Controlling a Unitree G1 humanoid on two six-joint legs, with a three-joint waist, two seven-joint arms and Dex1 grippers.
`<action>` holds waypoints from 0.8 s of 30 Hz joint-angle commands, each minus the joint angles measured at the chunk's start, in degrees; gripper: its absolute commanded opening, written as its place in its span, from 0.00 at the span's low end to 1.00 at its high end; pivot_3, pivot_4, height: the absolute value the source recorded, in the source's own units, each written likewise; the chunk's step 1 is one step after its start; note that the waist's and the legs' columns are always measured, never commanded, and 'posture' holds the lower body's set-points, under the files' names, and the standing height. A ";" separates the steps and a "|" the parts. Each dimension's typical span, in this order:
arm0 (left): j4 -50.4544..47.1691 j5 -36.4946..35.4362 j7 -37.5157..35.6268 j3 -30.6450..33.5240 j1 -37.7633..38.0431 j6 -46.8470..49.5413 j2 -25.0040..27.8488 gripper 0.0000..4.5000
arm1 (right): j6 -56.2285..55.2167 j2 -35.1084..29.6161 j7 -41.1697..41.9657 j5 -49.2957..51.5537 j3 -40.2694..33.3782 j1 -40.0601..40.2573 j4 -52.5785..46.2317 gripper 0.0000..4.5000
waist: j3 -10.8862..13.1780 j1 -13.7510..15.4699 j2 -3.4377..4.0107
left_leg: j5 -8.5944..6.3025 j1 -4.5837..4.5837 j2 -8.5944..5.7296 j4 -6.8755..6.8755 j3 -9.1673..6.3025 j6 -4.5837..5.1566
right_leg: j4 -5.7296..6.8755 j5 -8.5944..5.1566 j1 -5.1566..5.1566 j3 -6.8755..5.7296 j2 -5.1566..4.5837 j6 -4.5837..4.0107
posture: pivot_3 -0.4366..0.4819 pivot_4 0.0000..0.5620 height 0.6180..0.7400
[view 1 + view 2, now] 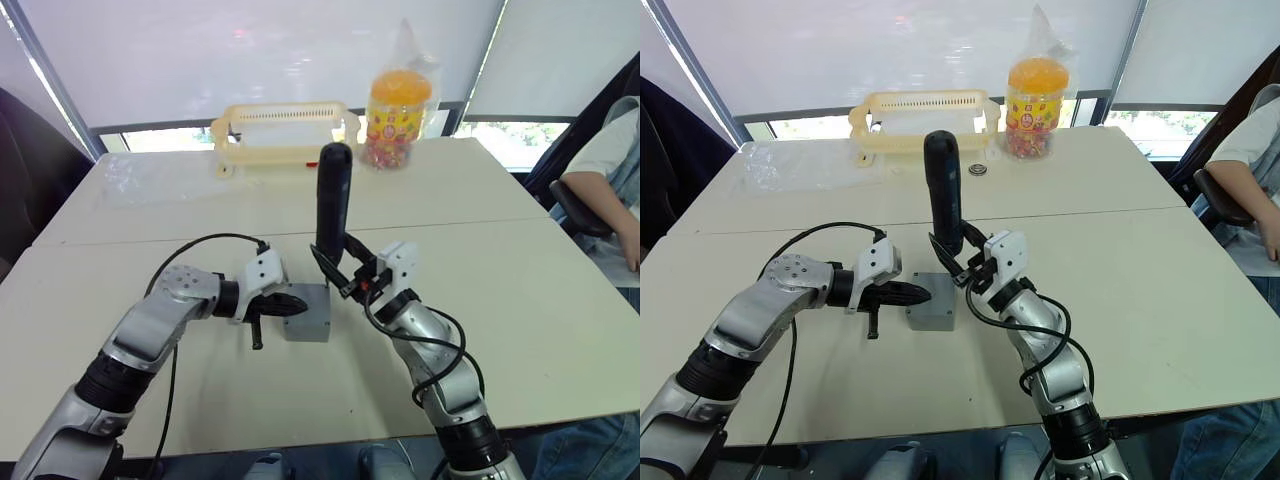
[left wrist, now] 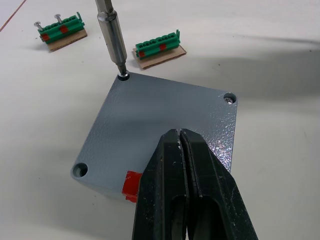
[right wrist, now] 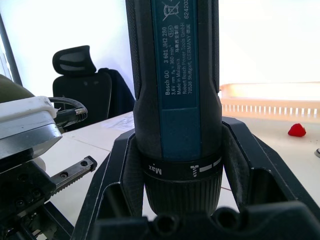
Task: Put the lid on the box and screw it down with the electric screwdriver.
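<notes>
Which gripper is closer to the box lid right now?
Left. The left gripper, fingers shut, rests on the lid near its edge. The right gripper is above the box's far side, holding the electric screwdriver upright, bit in a corner screw.

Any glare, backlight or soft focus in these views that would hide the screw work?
Eye views: bright blinds behind the table, yet the lid and electric screwdriver read clearly. Left wrist view: mild sheen on the lid near the left gripper, bit tip sharp in the corner hole. Right wrist view: washed-out window; right gripper silhouetted around the tool.
</notes>
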 commanded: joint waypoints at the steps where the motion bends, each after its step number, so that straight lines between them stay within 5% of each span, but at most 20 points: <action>1: 0.13 0.81 -0.13 -0.96 0.67 0.54 0.55 0.00 | 1.63 -0.22 0.37 -1.29 1.19 1.97 4.30 0.39 | -0.05 -0.01 0.01 | 0.00 0.00 0.00 0.00 0.00 0.00 | -0.01 0.00 0.00 0.00 0.00 0.00 | 0.48 0.27 1.00; 24: -0.75 0.56 0.29 -0.72 1.26 0.95 0.75 0.00 | -1.39 -0.03 0.89 -2.47 1.90 2.08 9.08 0.39 | -0.81 -0.09 -0.07 | -0.01 0.25 0.06 -0.34 0.01 0.01 | -0.33 -0.02 0.21 0.01 0.07 -0.04 | 0.48 0.27 1.00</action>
